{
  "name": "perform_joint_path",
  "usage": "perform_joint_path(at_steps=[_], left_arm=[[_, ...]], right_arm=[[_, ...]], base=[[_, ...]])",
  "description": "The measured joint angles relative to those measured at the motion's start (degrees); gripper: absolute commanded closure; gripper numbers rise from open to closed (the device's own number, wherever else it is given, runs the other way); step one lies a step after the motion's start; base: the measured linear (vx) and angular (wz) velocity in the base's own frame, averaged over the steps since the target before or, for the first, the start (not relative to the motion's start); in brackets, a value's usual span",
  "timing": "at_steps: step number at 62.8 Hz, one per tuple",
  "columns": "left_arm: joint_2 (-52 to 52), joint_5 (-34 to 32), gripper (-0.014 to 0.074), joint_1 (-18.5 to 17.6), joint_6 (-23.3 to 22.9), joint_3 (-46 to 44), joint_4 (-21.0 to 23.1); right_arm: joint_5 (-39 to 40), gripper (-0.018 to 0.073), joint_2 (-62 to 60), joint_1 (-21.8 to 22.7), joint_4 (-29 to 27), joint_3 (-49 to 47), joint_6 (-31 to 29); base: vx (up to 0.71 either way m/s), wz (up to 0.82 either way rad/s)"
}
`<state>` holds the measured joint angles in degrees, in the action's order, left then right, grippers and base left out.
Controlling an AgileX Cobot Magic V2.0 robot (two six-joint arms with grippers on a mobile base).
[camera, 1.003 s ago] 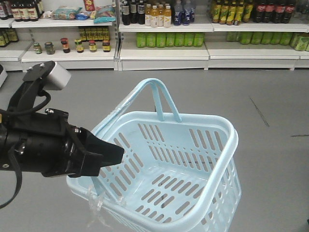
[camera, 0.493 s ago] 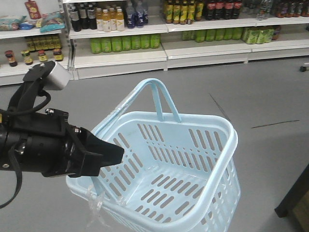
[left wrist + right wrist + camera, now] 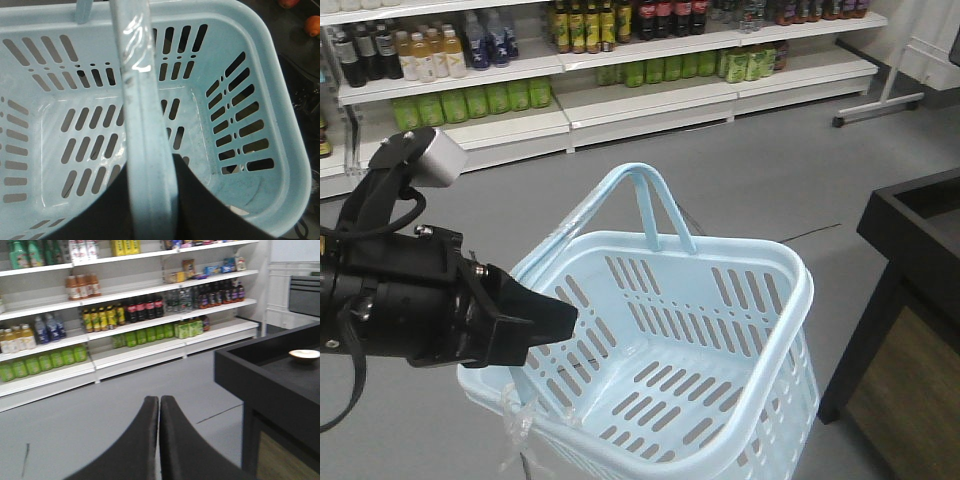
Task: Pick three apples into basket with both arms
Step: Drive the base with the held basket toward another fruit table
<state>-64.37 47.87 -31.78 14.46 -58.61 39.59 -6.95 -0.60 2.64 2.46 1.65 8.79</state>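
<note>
**Left arm carrying the empty basket, an apple just showing**

The black left gripper (image 3: 555,322) is pinching one hoop handle (image 3: 146,150) of the pale blue slotted plastic basket (image 3: 790,300). The basket is hanging in mid-air with its mouth tipping toward the front camera and its long axis lying across the left wrist view. The right gripper (image 3: 159,440) is pressing its jaws together on nothing. The next move is probably calling for reaching the apples, perhaps at the black counter (image 3: 920,215), and spreading those jaws.

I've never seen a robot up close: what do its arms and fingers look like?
The left arm is bulky matte black, with a looping black cable and a white cylinder on top. The right gripper has two smooth, curved black fingers.
</note>
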Motion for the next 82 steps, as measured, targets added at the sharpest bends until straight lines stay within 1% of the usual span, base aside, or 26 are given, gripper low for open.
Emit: perform_joint_path(at_steps=[21, 61, 82], left_arm=[[0.00, 0.00, 0.0603, 0.00, 0.00, 0.00, 0.00], [0.00, 0.00, 0.0603, 0.00, 0.00, 0.00, 0.00], [0.00, 0.00, 0.0603, 0.00, 0.00, 0.00, 0.00]], right_arm=[[0.05, 0.0564, 0.00, 0.00, 0.00, 0.00, 0.00], [0.00, 0.0564, 0.00, 0.00, 0.00, 0.00, 0.00], [0.00, 0.0564, 0.00, 0.00, 0.00, 0.00, 0.00]], base=[[0.10, -0.47], [0.10, -0.60], [0.08, -0.46]])
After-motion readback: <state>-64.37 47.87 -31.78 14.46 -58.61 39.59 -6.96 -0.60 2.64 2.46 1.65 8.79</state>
